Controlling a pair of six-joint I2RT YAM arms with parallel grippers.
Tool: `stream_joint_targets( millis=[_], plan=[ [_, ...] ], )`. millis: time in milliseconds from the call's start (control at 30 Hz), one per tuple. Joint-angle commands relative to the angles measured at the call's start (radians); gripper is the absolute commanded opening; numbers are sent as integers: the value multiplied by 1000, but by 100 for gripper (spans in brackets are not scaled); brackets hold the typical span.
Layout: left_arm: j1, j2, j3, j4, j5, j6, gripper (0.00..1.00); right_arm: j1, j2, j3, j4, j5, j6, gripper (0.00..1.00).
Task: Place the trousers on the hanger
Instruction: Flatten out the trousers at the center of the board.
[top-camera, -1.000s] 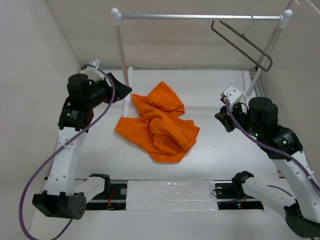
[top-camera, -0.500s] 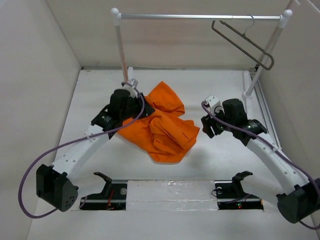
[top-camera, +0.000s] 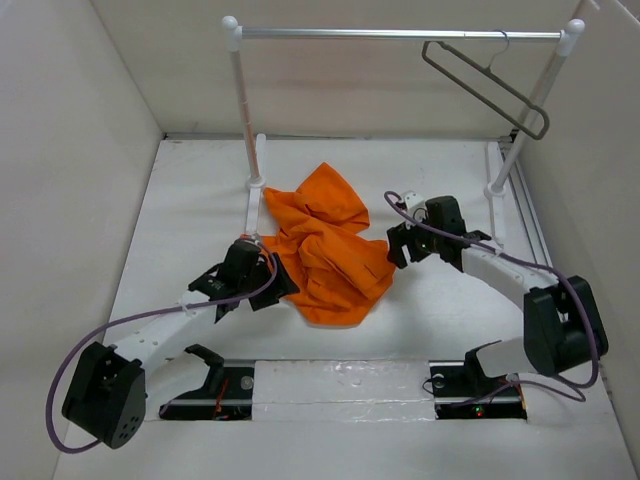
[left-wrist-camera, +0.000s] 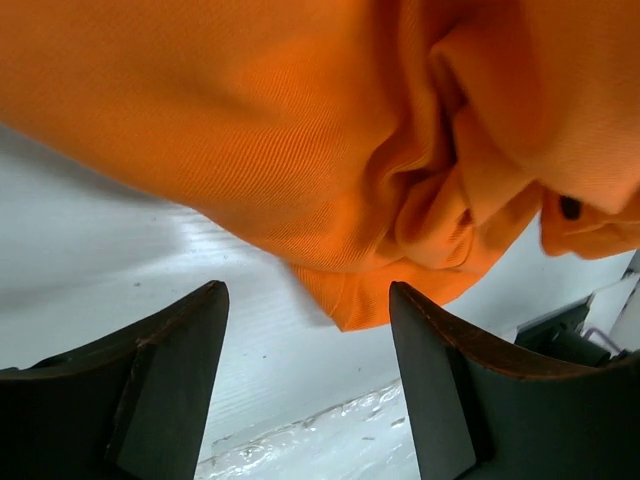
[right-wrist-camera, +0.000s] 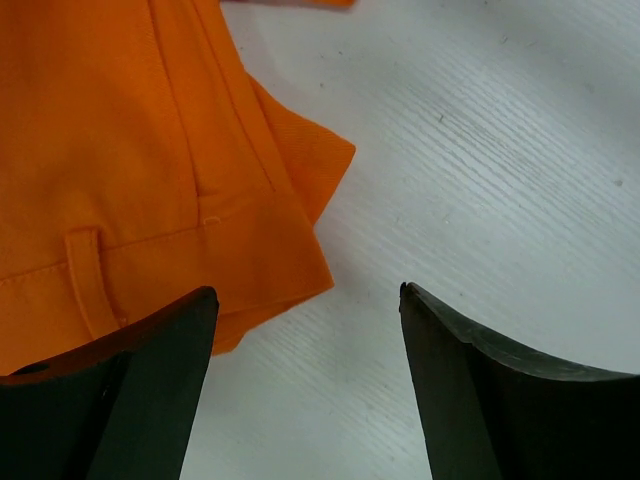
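Presently unstarted: bright orange cloth trousers (top-camera: 325, 250) crumpled on table (top-camera: 190, 200), left hand (left-wrist-camera: 305, 300) and right hand (right-wrist-camera: 305, 295) spread empty beside them, thin grey-brown long narrow hanger (top-camera: 470, 88) bare.

The left hand (left-wrist-camera: 305, 287) and right hand (right-wrist-camera: 305, 290) hover low, spread wide, apparently empty.

- We see the trousers (top-camera: 325, 245) are soft orange cloth, matt, with tiny woven lines and stitched seams.
- The table (right-wrist-camera: 520, 180) is white and a bit shiny, with fine lines across it.
- The left hand (left-wrist-camera: 305, 300) and the right hand (right-wrist-camera: 305, 300) have dark, dull fingers that look like plastic.
- The rail (top-camera: 400, 34) is shiny silver metal.
- The hanger (top-camera: 538, 132) looks smooth and dull grey-brown; we cannot tell what it is made of.
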Motion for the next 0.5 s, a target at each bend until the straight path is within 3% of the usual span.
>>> stream_joint_targets(
  millis=[0,167,333,367,400,433,467],
  plan=[
    [-29,55,-36,97,94,-32,61,-29,58,-15,195,-50,42,78],
    [-164,189,-2,139,28,-75,58,-38,134,-26,269,-97,66,75],
    [-173,261,-11,200,-46,-127,52,-38,179,-55,333,-152,93,64],
    [-173,265,-8,205,-58,-132,43,-38,188,-57,338,-159,94,59],
    [-173,272,-5,205,-70,-132,36,-38,191,-52,337,-172,93,31],
    [-173,275,8,195,-98,-134,28,-38,193,-46,324,-172,89,20],
    [-156,273,19,183,-116,-132,12,-38,171,-41,309,-172,91,12]
  ],
)
